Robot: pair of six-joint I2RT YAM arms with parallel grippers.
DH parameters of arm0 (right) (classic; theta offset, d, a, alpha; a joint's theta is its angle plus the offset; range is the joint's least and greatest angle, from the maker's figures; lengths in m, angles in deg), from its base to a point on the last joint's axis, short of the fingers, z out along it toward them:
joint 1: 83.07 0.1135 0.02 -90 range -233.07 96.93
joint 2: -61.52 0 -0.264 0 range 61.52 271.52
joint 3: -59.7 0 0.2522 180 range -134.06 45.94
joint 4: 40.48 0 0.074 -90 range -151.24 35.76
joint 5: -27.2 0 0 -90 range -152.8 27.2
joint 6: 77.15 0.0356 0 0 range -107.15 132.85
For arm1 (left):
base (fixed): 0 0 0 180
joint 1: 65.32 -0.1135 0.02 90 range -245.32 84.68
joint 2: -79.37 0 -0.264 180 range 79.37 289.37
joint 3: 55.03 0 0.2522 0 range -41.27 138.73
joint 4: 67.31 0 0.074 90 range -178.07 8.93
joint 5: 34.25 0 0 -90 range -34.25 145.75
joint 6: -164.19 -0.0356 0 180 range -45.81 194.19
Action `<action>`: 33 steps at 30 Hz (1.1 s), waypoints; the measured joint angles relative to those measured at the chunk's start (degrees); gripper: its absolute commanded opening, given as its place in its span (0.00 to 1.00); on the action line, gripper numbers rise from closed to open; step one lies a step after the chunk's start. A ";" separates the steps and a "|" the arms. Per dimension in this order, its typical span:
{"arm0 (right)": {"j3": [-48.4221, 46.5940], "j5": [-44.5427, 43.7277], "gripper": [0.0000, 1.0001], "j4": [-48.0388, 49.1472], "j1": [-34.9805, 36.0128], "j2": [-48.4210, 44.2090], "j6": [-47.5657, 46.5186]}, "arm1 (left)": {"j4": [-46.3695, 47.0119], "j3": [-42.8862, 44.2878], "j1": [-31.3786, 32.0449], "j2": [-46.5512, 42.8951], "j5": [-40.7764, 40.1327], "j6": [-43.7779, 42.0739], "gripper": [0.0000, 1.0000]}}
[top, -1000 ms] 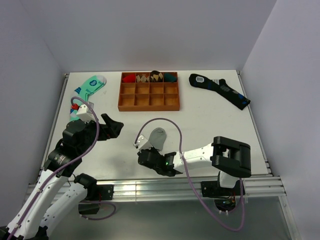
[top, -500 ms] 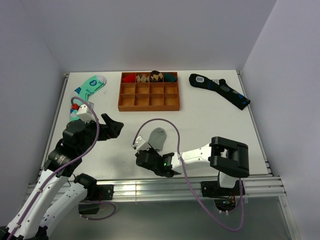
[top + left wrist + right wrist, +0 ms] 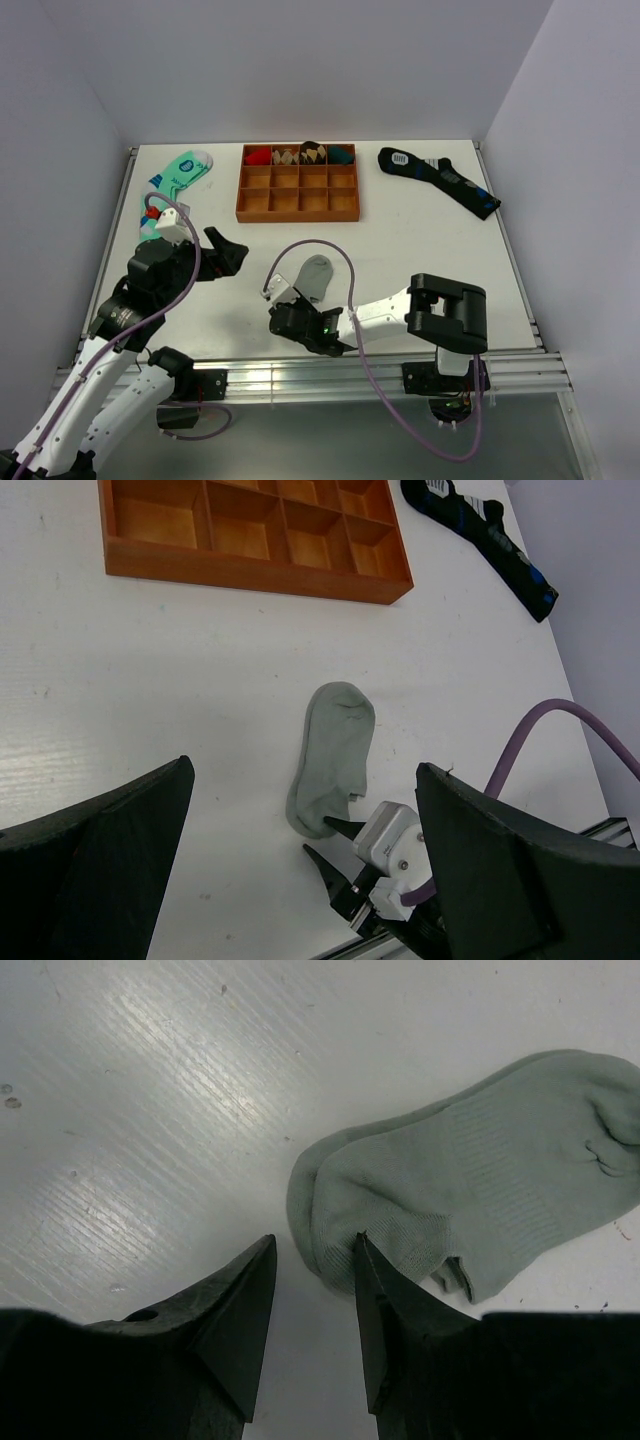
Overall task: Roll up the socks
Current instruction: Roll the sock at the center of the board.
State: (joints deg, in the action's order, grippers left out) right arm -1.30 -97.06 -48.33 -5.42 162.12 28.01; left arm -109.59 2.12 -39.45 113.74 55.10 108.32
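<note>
The right arm's fingers (image 3: 235, 1330) stand partly apart and grip nothing, one tip on the rounded end of the socks (image 3: 480, 1180), the other on bare table (image 3: 150, 1110) just beside it. The socks, a soft pale grey ribbed knit pair, lie flat and stacked near the table's front middle, apart from the left arm's fingers (image 3: 110, 840), spread wide and empty; beyond stands a compartmented wooden tray (image 3: 250, 575).

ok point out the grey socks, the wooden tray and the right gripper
grey socks (image 3: 335, 755) left wrist view, middle of the sock
wooden tray (image 3: 298, 216) top view, its near wall
right gripper (image 3: 314, 1242) right wrist view, midway between the fingertips
</note>
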 measured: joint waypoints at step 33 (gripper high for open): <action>8.00 14.91 0.18 0.59 -7.54 -10.56 2.84 | 15.32 -14.45 0.92 4.04 3.67 9.75 0.74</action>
State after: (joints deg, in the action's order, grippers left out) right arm 6.70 -82.15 -47.74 -12.96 151.56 30.85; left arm -94.27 -12.32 -38.53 117.79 58.77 118.06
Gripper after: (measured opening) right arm 0.179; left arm 0.790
